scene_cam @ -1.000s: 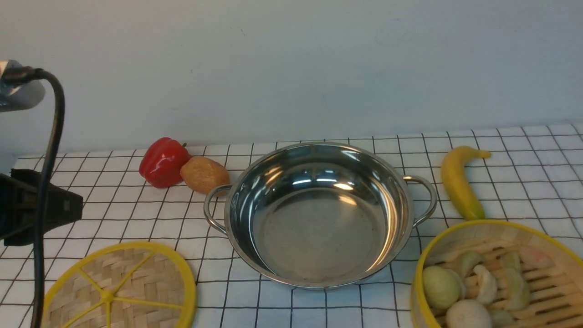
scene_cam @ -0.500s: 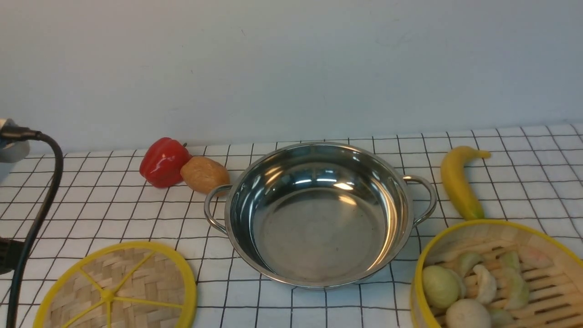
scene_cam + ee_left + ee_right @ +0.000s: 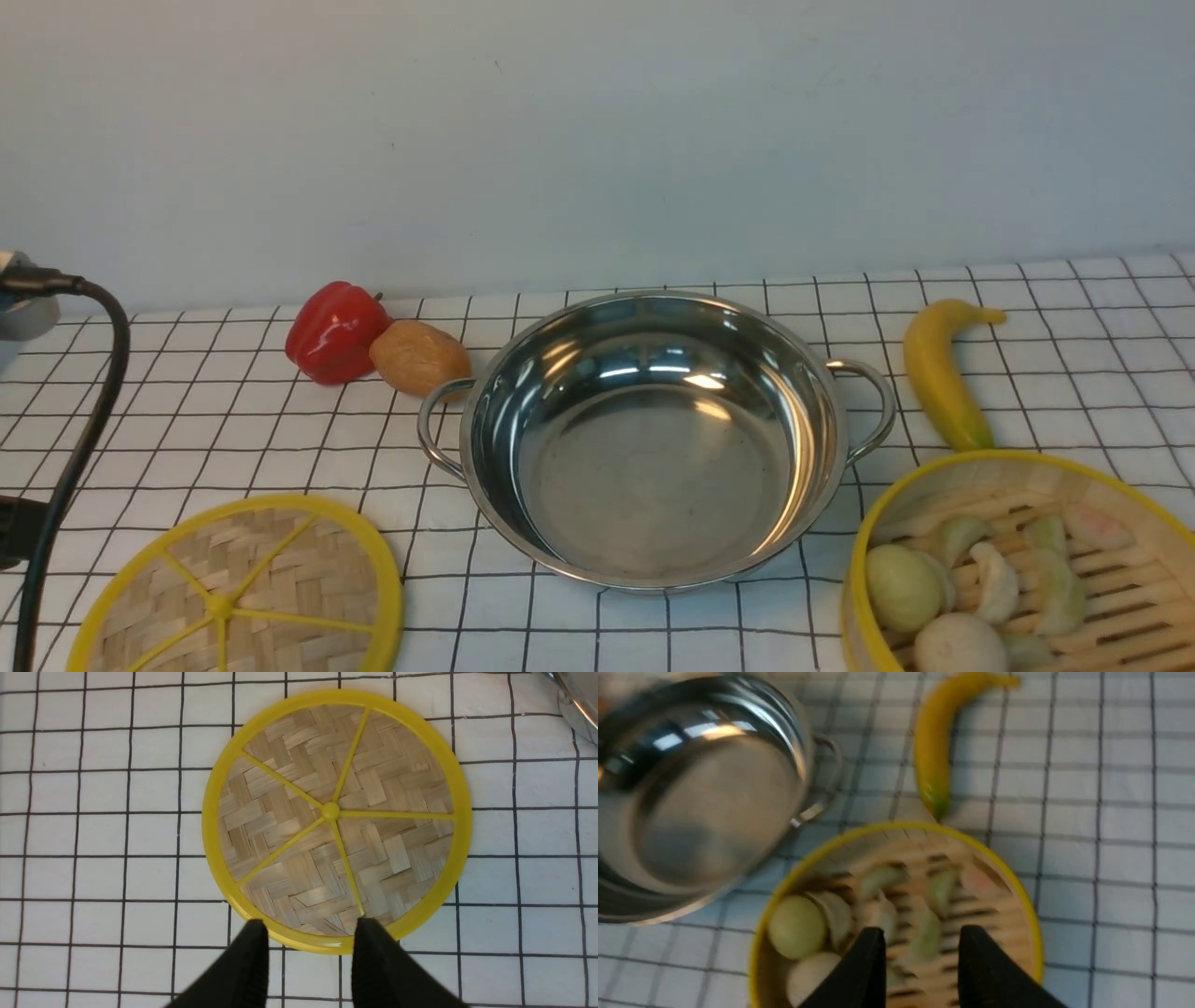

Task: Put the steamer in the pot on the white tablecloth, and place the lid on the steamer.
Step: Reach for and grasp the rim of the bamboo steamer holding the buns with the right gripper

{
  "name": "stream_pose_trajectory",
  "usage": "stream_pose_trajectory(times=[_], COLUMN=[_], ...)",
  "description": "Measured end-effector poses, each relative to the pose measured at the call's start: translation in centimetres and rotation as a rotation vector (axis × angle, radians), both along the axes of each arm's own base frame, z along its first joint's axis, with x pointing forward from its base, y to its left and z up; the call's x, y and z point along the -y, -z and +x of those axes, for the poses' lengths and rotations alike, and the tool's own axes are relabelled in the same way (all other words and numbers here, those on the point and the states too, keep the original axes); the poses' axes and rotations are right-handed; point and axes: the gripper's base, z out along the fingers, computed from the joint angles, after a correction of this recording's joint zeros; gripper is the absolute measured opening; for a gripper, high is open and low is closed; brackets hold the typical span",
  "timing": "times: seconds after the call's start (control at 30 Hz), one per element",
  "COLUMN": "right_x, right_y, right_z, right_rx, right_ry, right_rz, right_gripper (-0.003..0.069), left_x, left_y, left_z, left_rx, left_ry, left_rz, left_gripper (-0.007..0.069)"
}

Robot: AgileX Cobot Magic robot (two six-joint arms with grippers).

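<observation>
The shiny steel pot [image 3: 653, 439] stands empty in the middle of the white tablecloth [image 3: 233, 439]. The flat woven lid [image 3: 233, 597] lies near left of it. In the left wrist view my left gripper [image 3: 310, 926] hangs open above the lid [image 3: 334, 816], its black fingertips [image 3: 254, 952] over the near rim, nothing between them. The steamer [image 3: 1102, 579], with dumplings and buns inside, sits near right of the pot. In the blurred right wrist view my right gripper [image 3: 920, 933] is open above the steamer [image 3: 999, 905], holding nothing.
A red pepper [image 3: 331, 331] and a brown potato [image 3: 418, 357] lie against the pot's left handle. A yellow banana [image 3: 938, 369] lies right of the pot, just behind the steamer. A black cable [image 3: 84, 420] of the left arm hangs at the left edge.
In the front view the left arm has dropped and pulled towards the left edge; its black body has nearly left the picture. The pot, lid and steamer have not moved.
</observation>
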Motion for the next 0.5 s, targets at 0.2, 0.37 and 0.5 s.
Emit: stream_pose_trajectory(times=[0.2,0.37,0.5], right_x=[0.8,1.1,1.1], right_y=[3.4,4.9,5.2], right_z=[2.9,4.1,4.3], right_rx=[-0.215,-0.289,-0.303], right_ry=[0.008,0.008,0.000], right_rz=[-0.103,-0.148,-0.152], right_gripper=[0.0240,0.0240,0.0240], left_x=[0.1,0.1,0.1], left_y=[0.0,0.0,0.0], left_z=[0.0,0.0,0.0], left_rx=[0.001,0.001,0.001], left_ry=[0.001,0.002,0.002], left_rz=[-0.009,-0.014,-0.016], left_gripper=[0.0243,0.0243,0.0243])
